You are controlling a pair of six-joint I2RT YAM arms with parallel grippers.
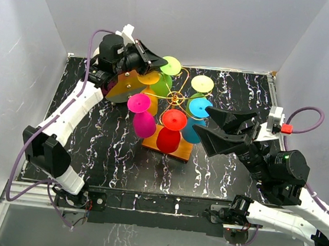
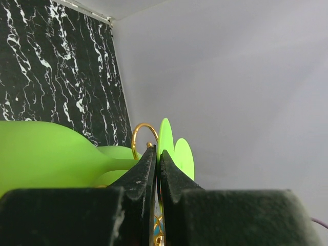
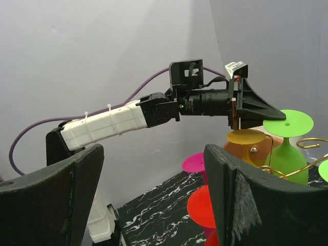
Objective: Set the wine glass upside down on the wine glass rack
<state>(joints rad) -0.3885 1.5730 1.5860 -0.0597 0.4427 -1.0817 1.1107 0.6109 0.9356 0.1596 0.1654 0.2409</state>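
While the lime-green plastic wine glass (image 1: pixel 170 65) hangs foot-up at the far-left arm of the gold wire wine glass rack (image 1: pixel 182 154), I log:

- Left gripper (image 1: pixel 157 59): jaws narrow, seemingly pinching the foot rim.
- Step, as I judge it: seating. Next calls for a release, then a retreat far-left, where room is open.
- Right gripper (image 1: pixel 202 119): wide, empty, just right of the rack.
- Other coloured glasses (image 1: pixel 174 119): hang all around the rack.

right tool (image 3: pixel 154 148) sitting wide open up front, nothing between fingers. left arm (image 3: pixel 110 123) reaching in from left, purple cable (image 3: pixel 31 128) looping off it. left tool (image 3: pixel 281 116) touching rim of lime wine glass (image 3: pixel 289 123), which is hanging foot-up on gold wine glass rack (image 3: pixel 310 139). yellow foot (image 3: pixel 246 137), magenta foot (image 3: pixel 197 162) and red foot (image 3: pixel 202 205) showing lower down. black marbled desk (image 3: pixel 154 210) lying underneath.
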